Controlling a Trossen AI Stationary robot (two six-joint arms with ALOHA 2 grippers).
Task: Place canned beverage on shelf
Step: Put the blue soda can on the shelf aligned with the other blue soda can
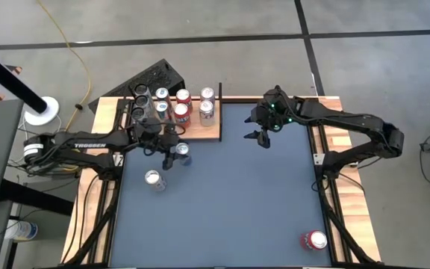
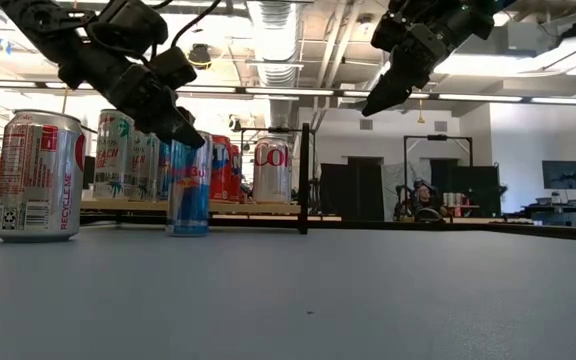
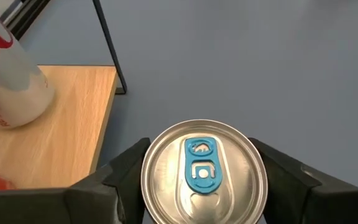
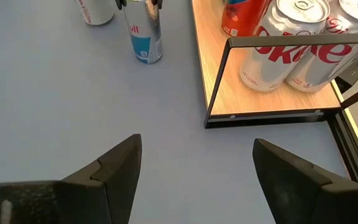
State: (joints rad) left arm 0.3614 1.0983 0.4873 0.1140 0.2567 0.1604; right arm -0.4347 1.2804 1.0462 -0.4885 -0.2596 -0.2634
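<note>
While my left gripper (image 3: 199, 180) stood over the slim blue can (image 1: 182, 152) on the table (image 1: 260, 202), fingers flanking its top, the shelf (image 1: 209, 131) sat just beside it; my right gripper (image 1: 261, 136) hovered nearby, fingers spread wide.

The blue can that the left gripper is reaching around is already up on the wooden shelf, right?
No. The blue can stands on the blue table, beside the shelf, not on it. The low view shows its base on the tabletop. The left gripper does have its fingers either side of the can.
</note>
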